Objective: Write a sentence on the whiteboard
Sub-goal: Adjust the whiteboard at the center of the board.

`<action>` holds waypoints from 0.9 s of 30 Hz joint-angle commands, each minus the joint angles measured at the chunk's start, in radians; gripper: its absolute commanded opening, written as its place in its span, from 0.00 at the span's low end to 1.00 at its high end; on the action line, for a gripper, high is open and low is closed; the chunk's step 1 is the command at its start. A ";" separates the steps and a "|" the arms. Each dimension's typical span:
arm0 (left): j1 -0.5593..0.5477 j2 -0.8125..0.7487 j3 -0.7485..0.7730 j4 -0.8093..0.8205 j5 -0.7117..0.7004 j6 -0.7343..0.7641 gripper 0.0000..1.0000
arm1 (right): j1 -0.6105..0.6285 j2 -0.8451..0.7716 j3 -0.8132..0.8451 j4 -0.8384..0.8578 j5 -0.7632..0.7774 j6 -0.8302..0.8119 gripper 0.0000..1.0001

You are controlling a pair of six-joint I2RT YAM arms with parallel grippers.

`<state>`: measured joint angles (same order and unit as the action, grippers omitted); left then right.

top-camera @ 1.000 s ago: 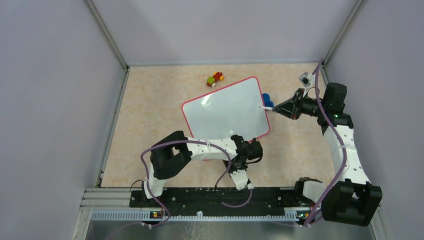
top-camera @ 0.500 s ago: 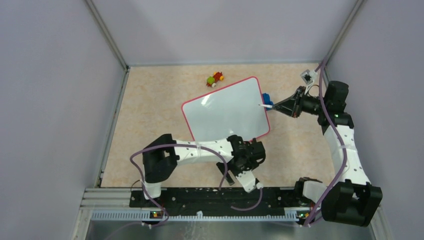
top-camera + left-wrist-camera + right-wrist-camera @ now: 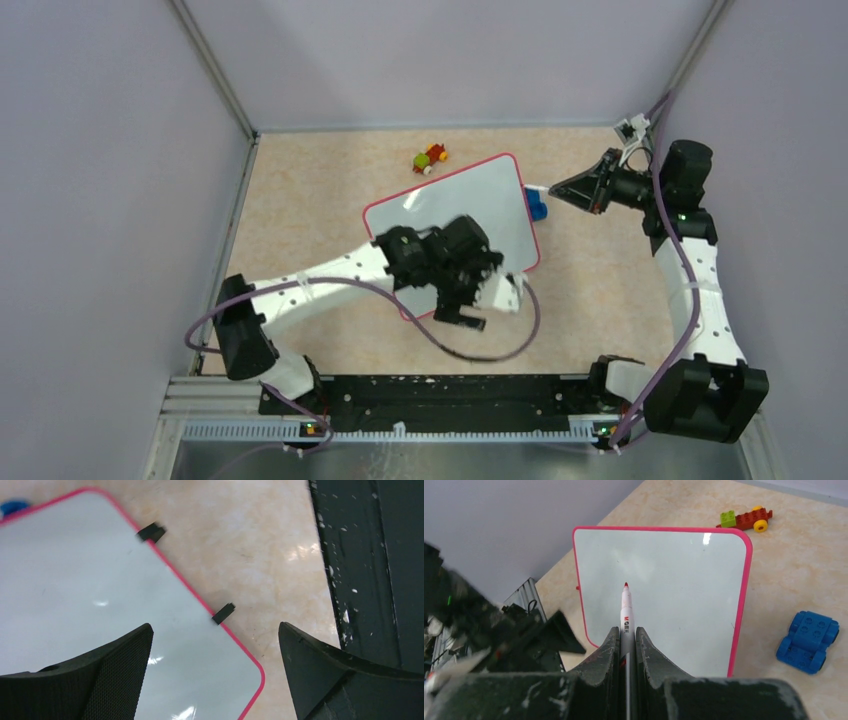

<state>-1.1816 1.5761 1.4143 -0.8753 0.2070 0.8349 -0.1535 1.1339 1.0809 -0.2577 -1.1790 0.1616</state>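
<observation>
Over the last second, the left arm has risen and turned, its pincer opening wide; before, it already reached the whiteboard's near edge. The left pincer hangs above the board's near rim, jaws spread wide and holding nothing. The right pincer has drawn back toward the far wall. The red marker clamped between its fingers earlier reached over the board's right edge, and from above it now ends just off that edge, by the far right corner. The board itself has not shifted.

It lies flat and askew, directly beneath the left pincer and ahead of the right pincer's tips. It is rectangular with rounded corners, a pink-red rim and a glossy white face carrying glare. Two small black clips sit on the rim under the left pincer, on the side facing the black rail.

A blue brick car rests low and to the right of the right pincer's tips, just beside the board's rim. A red-and-green brick car with yellow wheels sits far ahead of them, apart from the board. The table is beige and marbled, enclosed by plain lilac-grey walls.
</observation>
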 commanded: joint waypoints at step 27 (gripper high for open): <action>1.010 0.193 0.334 0.407 0.921 -0.943 0.75 | 0.160 0.101 0.206 -0.294 0.046 -0.309 0.00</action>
<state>-0.1677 1.7321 1.7267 -0.5774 0.9943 0.0154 -0.0139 1.2469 1.2274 -0.4786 -1.1252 -0.0322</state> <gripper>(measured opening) 0.769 0.092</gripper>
